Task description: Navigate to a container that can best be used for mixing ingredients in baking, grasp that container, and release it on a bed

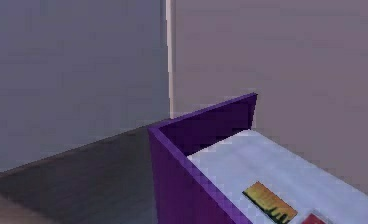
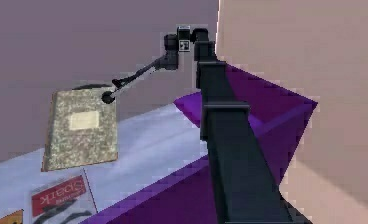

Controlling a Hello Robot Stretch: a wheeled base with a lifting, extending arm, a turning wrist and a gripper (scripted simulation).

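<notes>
Closest in, dark arm (image 2: 232, 150) stretched out across the purple-framed bed (image 2: 277, 105), most likely to bring the drop-off point over the mattress (image 2: 157, 150). At its far end, gripper (image 2: 112, 93) angled downward, fingertips at the corner of a speckled notebook (image 2: 82, 130) tilted up off the mattress. Touching it and holding it by that corner. Cannot place the mixing container from these views. Farther out, red-covered magazine (image 2: 62, 197) flat near the bed's edge, well apart from the gripper.
</notes>
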